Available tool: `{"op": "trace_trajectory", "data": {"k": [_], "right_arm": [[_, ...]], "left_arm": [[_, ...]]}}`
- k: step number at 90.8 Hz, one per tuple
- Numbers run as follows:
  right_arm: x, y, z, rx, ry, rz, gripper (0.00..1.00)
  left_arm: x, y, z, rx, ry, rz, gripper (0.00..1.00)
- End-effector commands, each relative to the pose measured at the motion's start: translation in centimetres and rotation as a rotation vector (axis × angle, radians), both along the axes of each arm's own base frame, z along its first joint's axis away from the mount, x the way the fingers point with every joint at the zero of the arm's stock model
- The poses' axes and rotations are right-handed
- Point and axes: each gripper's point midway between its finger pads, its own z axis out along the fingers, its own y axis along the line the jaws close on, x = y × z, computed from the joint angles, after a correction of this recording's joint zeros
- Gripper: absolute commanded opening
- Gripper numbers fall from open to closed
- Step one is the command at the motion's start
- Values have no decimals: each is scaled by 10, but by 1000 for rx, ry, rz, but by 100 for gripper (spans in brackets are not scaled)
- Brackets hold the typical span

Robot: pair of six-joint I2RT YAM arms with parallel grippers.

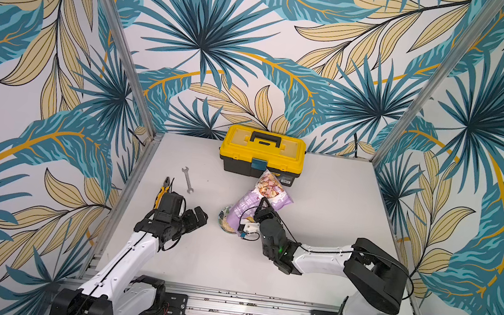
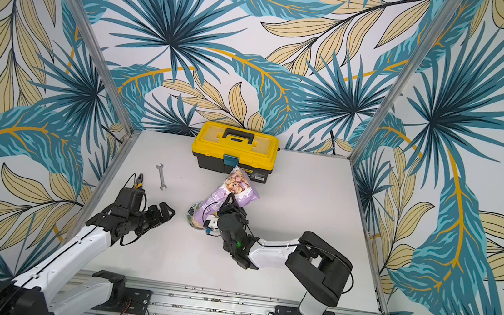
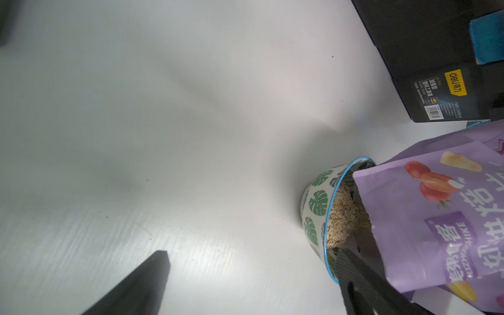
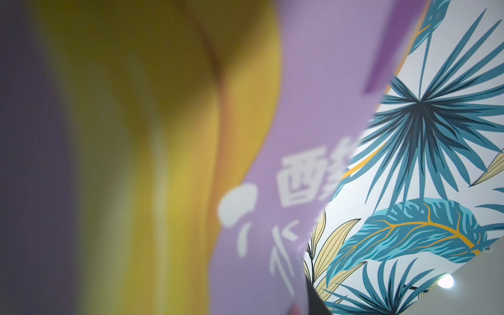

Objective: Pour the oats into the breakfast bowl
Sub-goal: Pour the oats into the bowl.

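over the breakfast bowl (image 1: 222, 216), your right pincer (image 1: 264, 209) is clamped on the tilted pouch (image 1: 269, 191), mouth at the rim; oats (image 3: 341, 215) heap inside. pour looks nearly done: next, tip it upright gently. left pincer (image 1: 199, 217) apart, empty, near the bowl. count: one bowl, one pouch, one toolbox (image 1: 262, 153), one wrench (image 1: 187, 180), one pliers (image 1: 163, 188).

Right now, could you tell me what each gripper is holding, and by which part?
The right gripper holds the purple pouch around its middle, tilted mouth-down over the bowl. The left gripper is open and empty.
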Motion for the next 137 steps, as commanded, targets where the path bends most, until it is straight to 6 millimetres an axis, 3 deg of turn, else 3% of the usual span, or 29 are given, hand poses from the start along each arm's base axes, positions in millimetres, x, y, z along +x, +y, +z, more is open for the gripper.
{"op": "trace_trajectory", "data": {"k": [1,68,109,126,137], "right_arm": [[3,0,54,193,-61,-28,0],[16,-10,46,111,84,-149,0],[20,-7,67,81,26,-153,0],[21,-5,89,89,-59,-138,0],[19,-5,89,89,-76,-136,0]], "left_arm": [[4,1,4,6,-23,-7,100],[6,1,9,13,-29,-14,100],[7,1,10,20,-32,-18,100],[9,3,8,37,-26,-23,100],[9,3,9,38,-23,-29,100]]}}
